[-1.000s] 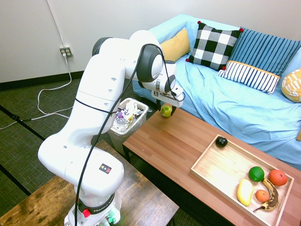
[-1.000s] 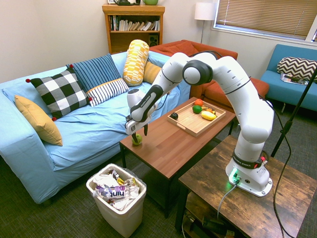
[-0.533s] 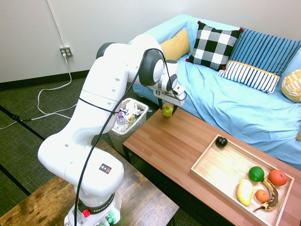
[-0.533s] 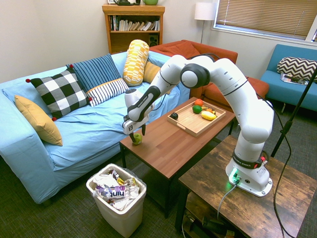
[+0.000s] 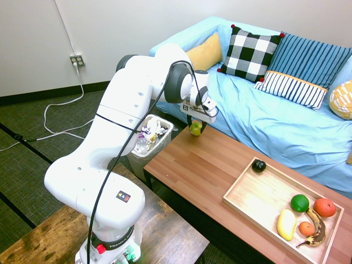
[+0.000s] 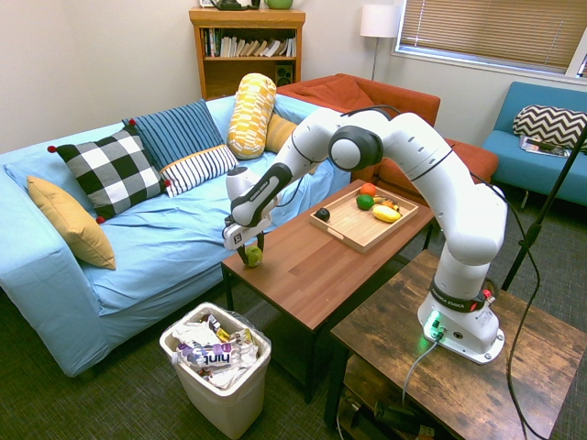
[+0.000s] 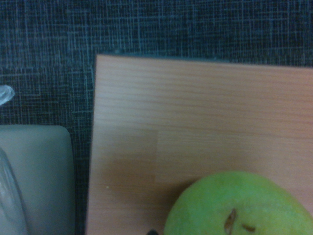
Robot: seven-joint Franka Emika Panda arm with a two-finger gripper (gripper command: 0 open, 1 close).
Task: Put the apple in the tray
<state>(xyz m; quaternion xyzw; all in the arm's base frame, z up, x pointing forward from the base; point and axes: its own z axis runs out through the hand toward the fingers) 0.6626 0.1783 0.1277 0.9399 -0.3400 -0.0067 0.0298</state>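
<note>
Apple at wooden coffee table corner beside blue sofa.

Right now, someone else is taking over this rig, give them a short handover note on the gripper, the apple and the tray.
Gripper: pointing straight down at the table's corner nearest the trash bin, closing on the apple.
Apple: sits on the coffee table at that corner, not lifted yet.
Tray: at the far end of the same table, holding a dark round fruit, a green fruit, orange fruits, a yellow one and a banana; open space in its middle.
Under way: grasp.
Left: lift, carry along the table, set the apple in the tray, release.
</note>
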